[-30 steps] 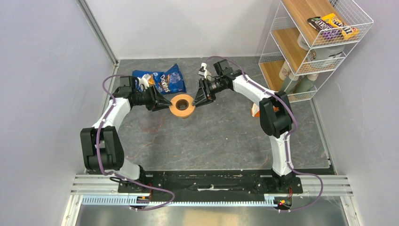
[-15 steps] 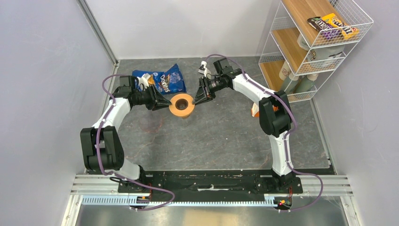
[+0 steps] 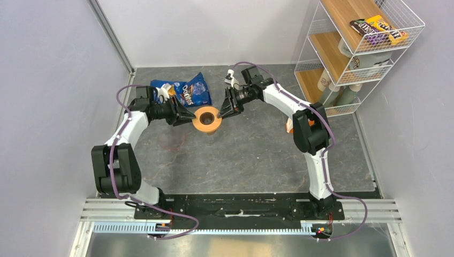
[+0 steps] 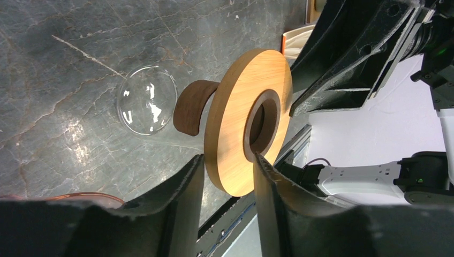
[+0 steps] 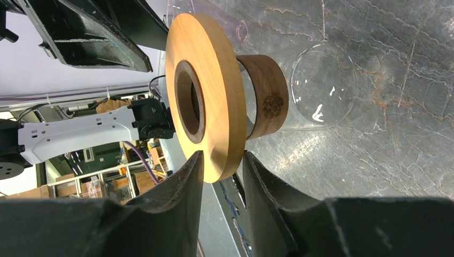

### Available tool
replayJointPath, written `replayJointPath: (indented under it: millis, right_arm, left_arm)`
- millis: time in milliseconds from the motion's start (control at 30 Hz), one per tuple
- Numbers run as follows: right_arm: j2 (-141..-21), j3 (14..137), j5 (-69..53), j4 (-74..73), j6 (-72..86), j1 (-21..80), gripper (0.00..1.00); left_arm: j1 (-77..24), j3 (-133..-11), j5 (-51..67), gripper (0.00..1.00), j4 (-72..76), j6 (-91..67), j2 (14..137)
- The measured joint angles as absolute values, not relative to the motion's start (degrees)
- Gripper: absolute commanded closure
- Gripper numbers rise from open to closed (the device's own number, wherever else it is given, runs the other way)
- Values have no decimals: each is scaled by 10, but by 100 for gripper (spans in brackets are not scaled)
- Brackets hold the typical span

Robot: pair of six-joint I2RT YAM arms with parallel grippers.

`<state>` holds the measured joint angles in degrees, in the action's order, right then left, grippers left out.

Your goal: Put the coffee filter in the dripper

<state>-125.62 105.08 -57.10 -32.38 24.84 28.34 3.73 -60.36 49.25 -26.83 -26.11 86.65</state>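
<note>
The orange-tan dripper [image 3: 203, 125] stands over a small clear glass [image 4: 147, 99] in the middle of the table. My left gripper [image 3: 190, 119] is slightly open around the left edge of its flat rim. My right gripper [image 3: 221, 113] is shut on the right edge. In the left wrist view the fingers [image 4: 187, 187] straddle the disc [image 4: 235, 134]. In the right wrist view the fingers [image 5: 182, 187] clamp the rim [image 5: 214, 80], with the brown neck [image 5: 267, 96] above the glass [image 5: 321, 85]. The coffee filter is out of view.
A blue chip bag [image 3: 184, 92] lies behind the dripper at the back left. A white wire shelf [image 3: 353, 48] with cups and candy packs stands at the right. An orange-and-white pack [image 3: 289, 126] lies partly hidden behind my right arm.
My right arm's elbow has shifted a little to the left and its wrist slightly back. The dripper and my left arm have stayed in place.
</note>
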Motion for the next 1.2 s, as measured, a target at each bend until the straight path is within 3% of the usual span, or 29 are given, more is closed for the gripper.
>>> replayJointPath:
  millis: [233,400,600,733,967,1200]
  right_arm:
    - [-1256,1053,-571,-323,254,285,24]
    - [-1256,1056,-566,-336,243,280,3]
    - [-1227,1054,-548,-383,204,236,3]
    - [-1160,1035,-525,-411,157,195,3]
    - [-1033,971,-489,-427,106,192,3]
    - [-1000,931,-464,-430,93,199,3]
  left_arm:
    - [40,-604,486,20,-275,-261,866]
    - [62,-608,473,16,-315,-235,848]
    - [146,-705,446,15,-450,-94,798]
    - [196,-755,409,20,-540,43,771]
    - [197,-699,336,28,-609,170,751]
    - [187,-628,265,34,-572,184,754]
